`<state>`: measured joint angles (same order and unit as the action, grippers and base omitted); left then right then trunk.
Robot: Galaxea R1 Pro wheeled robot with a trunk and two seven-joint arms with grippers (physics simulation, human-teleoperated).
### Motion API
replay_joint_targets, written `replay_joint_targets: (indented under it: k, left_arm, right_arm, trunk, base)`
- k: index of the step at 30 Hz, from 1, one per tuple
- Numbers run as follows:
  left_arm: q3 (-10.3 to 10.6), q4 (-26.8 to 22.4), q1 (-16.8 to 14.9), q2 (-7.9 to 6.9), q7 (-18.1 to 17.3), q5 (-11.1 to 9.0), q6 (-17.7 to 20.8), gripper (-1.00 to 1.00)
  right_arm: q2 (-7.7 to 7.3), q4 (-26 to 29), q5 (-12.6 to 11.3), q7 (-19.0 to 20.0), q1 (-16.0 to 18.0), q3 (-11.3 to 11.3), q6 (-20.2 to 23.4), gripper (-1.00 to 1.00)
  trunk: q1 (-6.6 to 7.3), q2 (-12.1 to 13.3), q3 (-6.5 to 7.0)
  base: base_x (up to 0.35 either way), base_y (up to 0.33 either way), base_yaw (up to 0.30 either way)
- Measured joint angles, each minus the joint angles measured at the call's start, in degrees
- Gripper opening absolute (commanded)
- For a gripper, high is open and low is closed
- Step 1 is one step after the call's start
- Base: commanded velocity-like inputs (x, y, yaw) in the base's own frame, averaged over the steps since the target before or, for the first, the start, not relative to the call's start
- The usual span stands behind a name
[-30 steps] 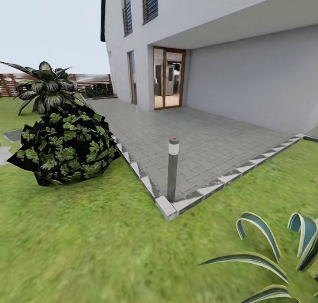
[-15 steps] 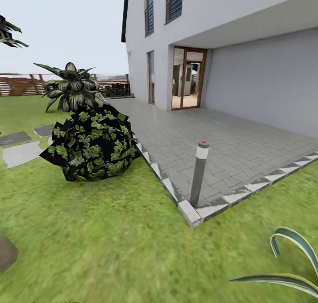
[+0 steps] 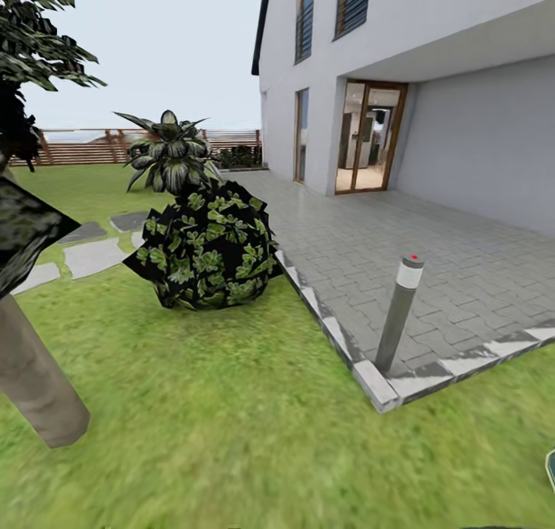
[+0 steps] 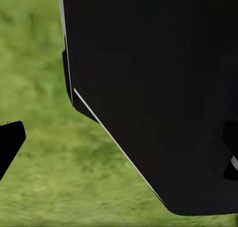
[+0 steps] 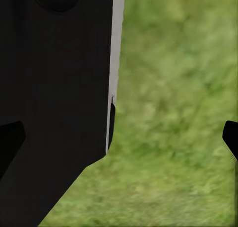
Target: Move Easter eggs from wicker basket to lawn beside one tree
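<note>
Nearest us, both wrist views look down on the mottled green lawn [image 5: 173, 113]. Our left gripper [image 4: 124, 152] and right gripper [image 5: 119, 142] each show dark fingertips at opposite edges, jaws spread with our own black body and some grass between. At the head view's left edge stands the plain grey-brown leaning tree trunk [image 3: 35, 394] (dark blocky leaves above). Farther off sit a round dark-leaved bush [image 3: 206, 251], a grey bollard [image 3: 399, 313] on the paved grey patio's [image 3: 401, 244] corner, then the white house [image 3: 432, 66].
</note>
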<state>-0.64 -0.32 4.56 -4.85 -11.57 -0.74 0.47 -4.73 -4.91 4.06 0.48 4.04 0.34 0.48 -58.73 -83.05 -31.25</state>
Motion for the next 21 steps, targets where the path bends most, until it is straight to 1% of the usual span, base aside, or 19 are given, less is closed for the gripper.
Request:
replay_joint_targets:
  k: [21]
  left_arm:
    - [-0.1,0.0,0.0,0.03,0.1,-0.1,-0.1,1.00]
  right_arm:
    - [0.00,0.0,0.0,-0.1,0.0,0.0,0.1,1.00]
  trunk:
    - [0.00,0.0,0.00]
  base:
    - [0.000,0.003,0.255]
